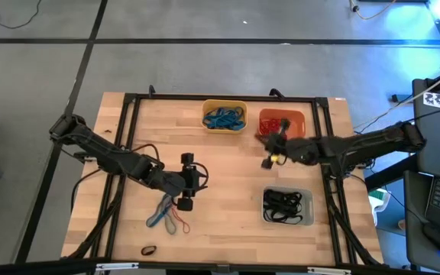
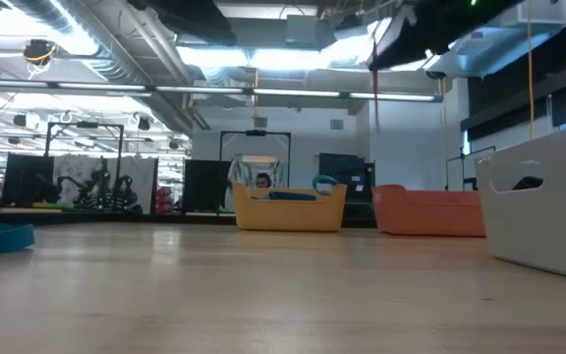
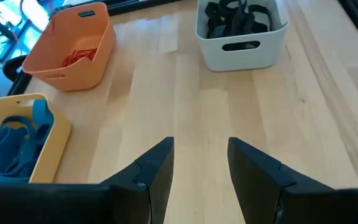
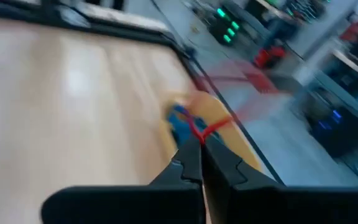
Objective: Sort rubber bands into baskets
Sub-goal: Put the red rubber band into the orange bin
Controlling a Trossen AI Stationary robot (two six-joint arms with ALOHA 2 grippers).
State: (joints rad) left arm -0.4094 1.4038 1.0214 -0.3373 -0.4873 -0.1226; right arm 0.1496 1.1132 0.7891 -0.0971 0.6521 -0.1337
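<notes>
Wooden surface (image 1: 228, 183), black frame around it; landmark: the pale grey basket (image 1: 287, 207).

- Pale grey basket: holds black rubber bands (image 1: 283, 204).
- Orange basket (image 1: 282, 122): toward the far edge from the grey basket, red rubber bands (image 3: 79, 54) inside.
- Yellow basket (image 1: 224, 115): just beside the orange one, on the side away from the grey basket's column; blue rubber bands (image 1: 224, 118) inside.
- Loose bands (image 1: 165, 215): blue and red loops lying on the surface well to the left of the grey basket; a single black band (image 1: 149, 250) nearer the front edge.
- Right hand (image 1: 271, 150): between the orange and grey baskets, fingers together, pinching a red rubber band (image 4: 207, 129).
- Left hand (image 1: 186, 181): left of the grey basket, just beside the loose bands, fingers (image 3: 154, 168) apart, nothing between them.
</notes>
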